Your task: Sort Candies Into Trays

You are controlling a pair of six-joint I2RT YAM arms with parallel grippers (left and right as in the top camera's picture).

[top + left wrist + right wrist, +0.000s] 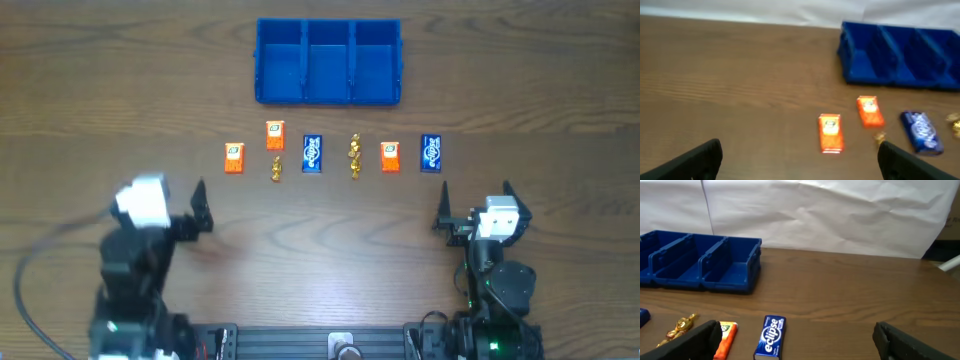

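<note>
1. Top view: the blue tray, which had three compartments, stood at the far side of the table. Between the tray and the arms the candies lay in a loose row: the left orange pack, the second orange pack a little nearer to the tray, the left gold candy, the left blue pack, the middle gold candies, the right orange pack and the right blue pack. The left gripper was on the arm side of the row's left end, apart from it. The right gripper was on the arm side of the row's right end, near the right blue pack but not touching it.

2. Left wrist view: the left gripper had its fingers spread wide and held nothing. The left orange pack lay on the table just ahead of the fingers. The second orange pack and the left blue pack lay a little farther, and the blue tray was well beyond them.

3. Right wrist view: the right gripper was also released and empty. The right blue pack lay just ahead, between the two fingers. The right orange pack lay beside it.
</note>
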